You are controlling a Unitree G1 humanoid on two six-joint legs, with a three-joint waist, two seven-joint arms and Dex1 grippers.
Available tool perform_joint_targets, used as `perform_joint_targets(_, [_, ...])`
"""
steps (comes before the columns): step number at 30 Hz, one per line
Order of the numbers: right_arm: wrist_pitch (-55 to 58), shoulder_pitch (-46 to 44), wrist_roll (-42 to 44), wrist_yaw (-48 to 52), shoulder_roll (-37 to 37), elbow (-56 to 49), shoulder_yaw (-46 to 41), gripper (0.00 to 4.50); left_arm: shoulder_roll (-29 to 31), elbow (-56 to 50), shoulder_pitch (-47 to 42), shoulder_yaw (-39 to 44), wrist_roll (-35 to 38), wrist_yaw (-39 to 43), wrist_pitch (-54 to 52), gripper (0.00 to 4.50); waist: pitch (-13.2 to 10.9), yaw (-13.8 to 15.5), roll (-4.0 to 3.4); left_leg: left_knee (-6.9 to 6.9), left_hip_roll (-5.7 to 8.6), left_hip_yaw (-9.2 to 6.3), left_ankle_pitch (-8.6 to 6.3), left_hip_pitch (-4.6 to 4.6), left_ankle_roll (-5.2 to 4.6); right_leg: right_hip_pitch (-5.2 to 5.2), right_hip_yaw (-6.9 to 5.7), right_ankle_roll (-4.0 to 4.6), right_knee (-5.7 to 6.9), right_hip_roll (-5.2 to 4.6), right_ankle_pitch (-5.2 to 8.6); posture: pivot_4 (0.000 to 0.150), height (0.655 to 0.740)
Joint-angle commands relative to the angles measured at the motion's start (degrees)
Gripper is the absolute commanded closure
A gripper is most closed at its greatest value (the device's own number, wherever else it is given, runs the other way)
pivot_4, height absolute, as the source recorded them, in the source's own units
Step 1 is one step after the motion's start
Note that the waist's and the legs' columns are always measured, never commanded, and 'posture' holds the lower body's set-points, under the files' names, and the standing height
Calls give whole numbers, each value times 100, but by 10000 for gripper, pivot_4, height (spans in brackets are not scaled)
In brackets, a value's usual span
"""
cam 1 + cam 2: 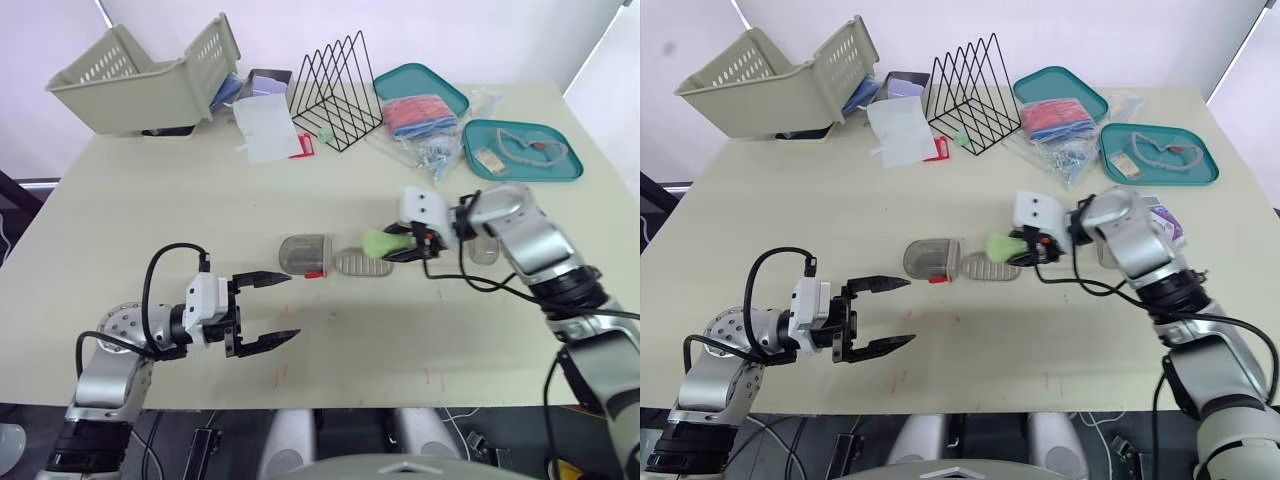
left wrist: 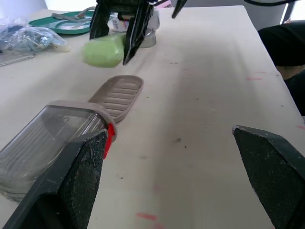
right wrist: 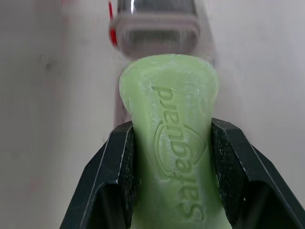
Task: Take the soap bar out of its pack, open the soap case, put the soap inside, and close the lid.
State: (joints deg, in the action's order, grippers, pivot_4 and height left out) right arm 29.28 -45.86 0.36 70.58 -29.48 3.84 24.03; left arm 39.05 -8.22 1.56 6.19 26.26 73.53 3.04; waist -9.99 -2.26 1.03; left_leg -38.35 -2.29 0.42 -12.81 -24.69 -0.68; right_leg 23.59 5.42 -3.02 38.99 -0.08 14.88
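Pale table (image 1: 400, 340) with an open soap case (image 1: 330, 258) at centre and the soap bar (image 1: 379, 242) held in a gripper.
Along the far edge stand a tipped beige basket (image 1: 140, 85), a black wire rack (image 1: 335, 90) and two teal trays (image 1: 565, 165). The case lies with its clear lid (image 1: 303, 254) beside its ribbed tray (image 1: 362, 263). The left gripper (image 1: 290, 307) has its fingers spread wide and holds nothing, near the lid. The right gripper (image 3: 171, 138) pinches the green soap bar by its sides, just at the tray's outer end.
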Motion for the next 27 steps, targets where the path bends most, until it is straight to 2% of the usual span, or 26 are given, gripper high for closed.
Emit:
perform_joint_targets(1, [24,-79,-102,-116,29,-75,86,28711,12,-155,-24,47,92,-72,11,0,-1,30,-1,0,2,-1,0,-3,0,1,-1,0,-2,-5,0,1500,7400])
perform_joint_targets(8, [48,-201,-106,-80,141,94,222,28711,-1,-232,79,2,28,-207,43,0,-1,-12,-1,0,2,4,0,0,0,0,0,-1,-3,-4,0,1500,7400])
perform_joint_targets(9, [77,-205,-94,-80,160,97,217,18612,-10,-261,93,-9,29,-234,29,0,-1,-14,-1,1,0,2,0,0,0,1,-1,0,-1,-1,0,1500,7400])
perform_joint_targets(13, [95,-187,-69,-1,130,32,232,542,-30,-300,109,-36,25,-322,8,0,-1,-22,-1,2,-3,1,0,2,0,1,-1,0,-2,2,0,1500,7400])
perform_joint_targets(17, [-19,-157,-7,-88,66,-57,-2,542,-38,-290,87,-51,15,-354,19,0,-1,-15,-1,2,0,3,0,1,0,1,-1,0,-4,-2,0,1500,7400])
perform_joint_targets(20, [-419,182,394,-444,-14,-121,-830,542,-56,-267,-29,-47,-5,-436,31,0,0,8,0,2,1,2,0,0,0,1,-1,0,-4,-4,0,1500,7400])
perform_joint_targets(23, [-1001,1100,1109,-629,-19,-327,-1866,542,-53,-236,-259,-77,-40,-498,31,0,5,102,9,2,4,-8,0,-4,0,-5,-9,0,-10,-6,0,1500,7400])
perform_joint_targets(25, [-1196,2072,1973,-547,172,-808,-2659,542,18,-104,-587,-114,-22,-430,-20,0,4,145,9,3,7,-5,-1,-4,0,-7,-7,-1,-11,-6,0,1500,7400])
perform_joint_targets(27, [-1510,2891,2356,-352,173,-1225,-2977,542,135,139,-972,-179,-90,-312,-37,0,1,160,4,7,8,-13,-1,-4,0,-8,-10,0,-11,-1,1,1500,7400])
